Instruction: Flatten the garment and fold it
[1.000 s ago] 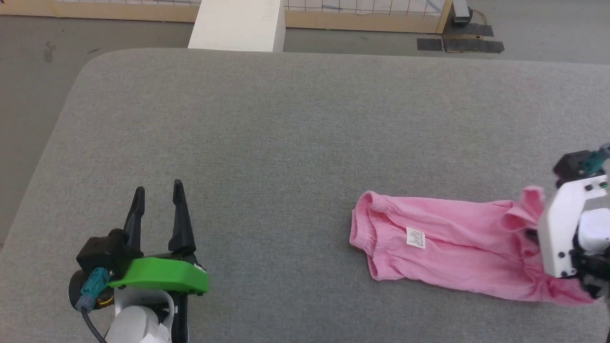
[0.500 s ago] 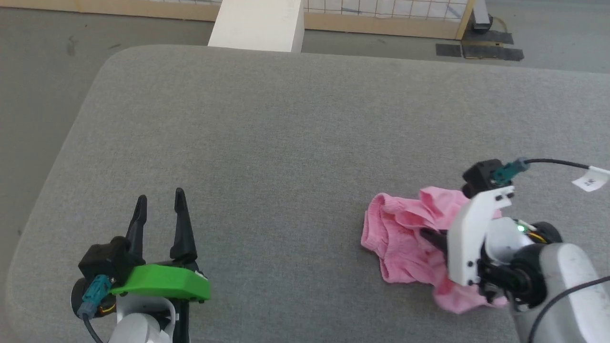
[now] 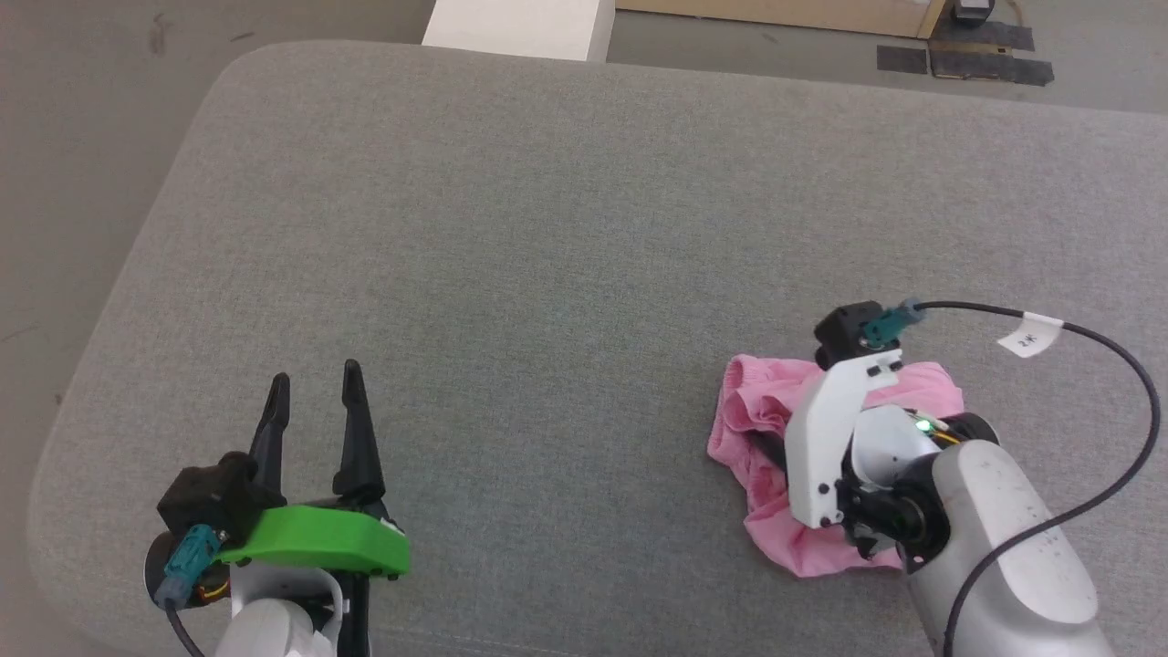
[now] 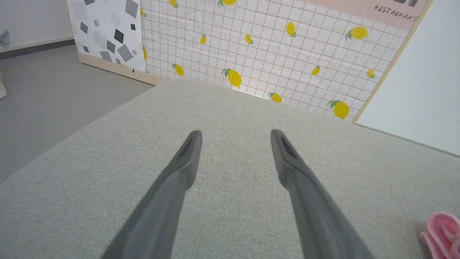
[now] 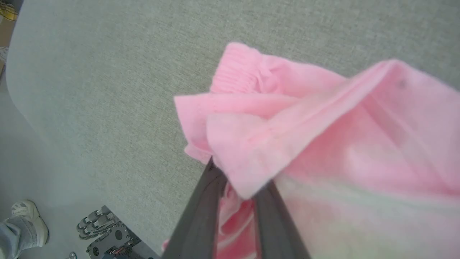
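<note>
Your tabletop [image 3: 511,228] carries the garment [image 3: 757,411] on its right side, now doubled into a short, rumpled heap; a second ago it lay stretched out long. Your right claw [image 5: 239,181], now opening on a hem, has carried that end over the other. I judge that's a fold begun before flattening. Your left claw [image 3: 312,388] hovers spread, holding nothing.

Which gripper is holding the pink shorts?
Neither firmly: the right gripper is partly open and opening on a fold of the shorts; the left gripper is open over bare grey cushion, apart from them.

Thin soft cloth garment [image 3: 753,411]; table [image 3: 547,228] matt grey woven fabric, sl. rough.
</note>
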Motion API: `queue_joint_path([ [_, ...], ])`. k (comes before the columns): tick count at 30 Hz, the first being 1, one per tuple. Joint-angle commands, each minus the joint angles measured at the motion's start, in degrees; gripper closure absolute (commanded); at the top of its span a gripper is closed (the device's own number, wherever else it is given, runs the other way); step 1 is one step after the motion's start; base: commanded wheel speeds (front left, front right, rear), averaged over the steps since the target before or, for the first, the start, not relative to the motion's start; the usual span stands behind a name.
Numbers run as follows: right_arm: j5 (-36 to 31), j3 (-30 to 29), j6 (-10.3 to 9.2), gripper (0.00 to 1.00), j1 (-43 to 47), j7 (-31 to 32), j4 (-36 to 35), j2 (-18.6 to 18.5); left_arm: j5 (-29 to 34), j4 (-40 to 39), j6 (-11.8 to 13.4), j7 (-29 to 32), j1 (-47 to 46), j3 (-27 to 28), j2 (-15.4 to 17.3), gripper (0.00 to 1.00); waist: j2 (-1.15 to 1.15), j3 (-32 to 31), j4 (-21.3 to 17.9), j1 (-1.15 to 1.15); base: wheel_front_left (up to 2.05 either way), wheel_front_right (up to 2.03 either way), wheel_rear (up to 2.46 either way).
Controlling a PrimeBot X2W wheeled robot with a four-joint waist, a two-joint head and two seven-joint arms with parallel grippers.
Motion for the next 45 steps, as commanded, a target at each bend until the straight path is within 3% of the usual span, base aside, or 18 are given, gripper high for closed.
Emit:
queue_joint_path([
  [1, 0.08, 0.81, -0.08, 0.00, -1.14, -0.61, 0.41, 0.35, -0.34, 0.13, 0.26, -0.40, -0.31, 0.16, -0.24, 0.00, 0.00, -0.24, -0.21, 0.00, 0.00, 0.00, 0.00],
  [9, 3.90, 6.50, -0.08, 0.00, -1.75, 0.79, -8.30, -2.76, -0.70, 0.85, 0.23, -0.39, 0.61, 0.36, 0.17, 0.00, 0.00, -3.14, -3.39, 0.00, 0.00, 0.00, 0.00],
  [14, 3.82, 3.03, -0.08, 0.00, -0.43, -1.73, -16.29, -4.14, -0.55, 0.39, 0.36, -0.39, 1.05, 0.54, 0.71, 0.00, 0.00, -3.95, -6.52, 0.00, 0.00, 0.00, 0.00],
  [18, -0.66, -2.03, -0.08, 0.00, 1.66, -4.69, -19.30, -5.32, -0.14, 0.07, 0.58, -0.39, 0.77, 0.33, 0.97, 0.00, 0.00, -3.65, -8.55, 0.00, 0.00, 0.00, 0.00],
  [27, -8.55, -8.07, -0.08, 0.00, 8.73, -5.56, -15.89, -4.31, -0.09, 0.29, 0.54, -0.31, -0.56, -0.42, 0.89, 0.00, 0.00, -1.66, -9.15, 0.00, 0.00, 0.00, 0.00],
  [35, -11.86, -8.58, -0.08, 0.00, 10.31, -5.95, -7.24, -1.71, -0.40, 0.68, 0.54, -0.31, -0.92, -0.50, 0.80, 0.00, 0.00, -0.32, -7.51, 0.00, 0.00, 0.00, 0.00],
  [42, -12.99, -8.98, -0.08, 0.00, 9.19, -8.18, -2.39, -1.81, -0.34, 0.99, 0.52, -0.32, -1.18, -0.80, 0.92, 0.00, 0.00, 0.01, -6.54, 0.00, 0.00, 0.00, 0.00],
  [45, -12.85, -9.06, -0.08, 0.91, 8.42, -8.50, -1.10, -2.42, -0.39, 1.05, 0.58, -0.33, -1.03, -0.78, 0.99, 0.00, 0.00, -0.15, -6.61, 0.00, 0.00, 0.00, 0.00],
])
